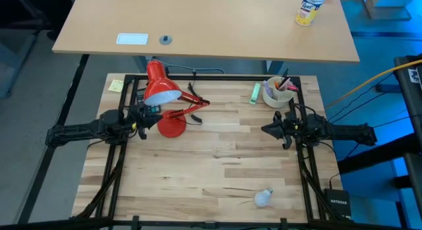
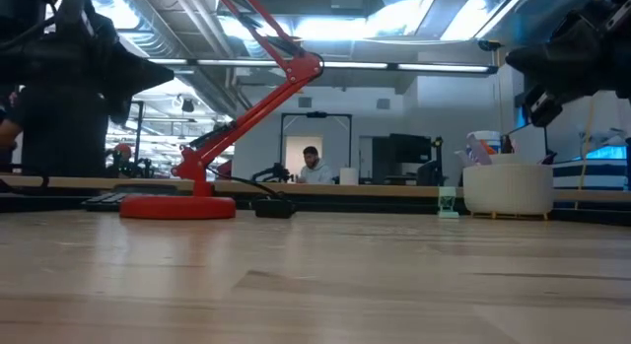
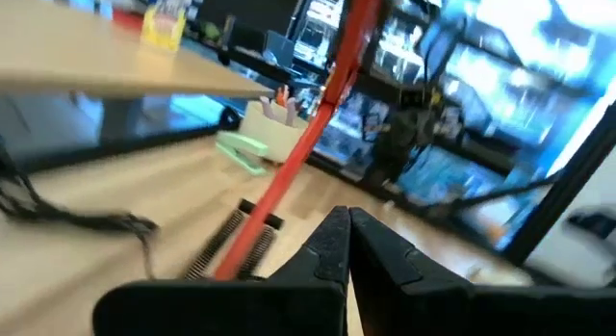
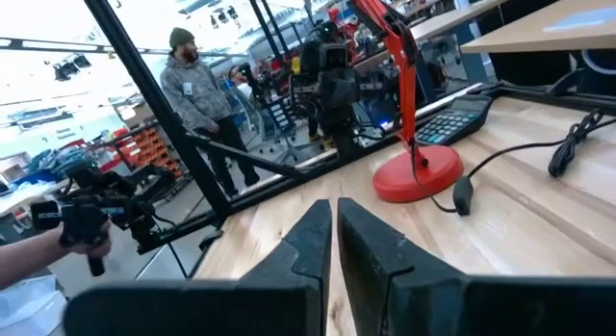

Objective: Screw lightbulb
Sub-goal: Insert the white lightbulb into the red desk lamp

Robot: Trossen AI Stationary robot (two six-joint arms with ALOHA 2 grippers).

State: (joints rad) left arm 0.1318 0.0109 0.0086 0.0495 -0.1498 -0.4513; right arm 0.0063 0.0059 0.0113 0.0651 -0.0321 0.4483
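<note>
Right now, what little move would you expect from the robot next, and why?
Probably the right gripper swings down toward the lightbulb, which lies alone at the table's near edge, on its side of the board. Its fingers are shut, so they must open first. The left gripper waits by the red lamp.

Red lamp [image 1: 163,91], white lightbulb [image 1: 264,198], pale striped wooden table [image 1: 217,157].

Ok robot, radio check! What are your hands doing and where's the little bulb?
Left tool shut, beside the red lamp. Right tool shut, holding nothing, near the pen cup. Lightbulb lying loose at the table's near edge, untouched. Nothing blocking it.
</note>
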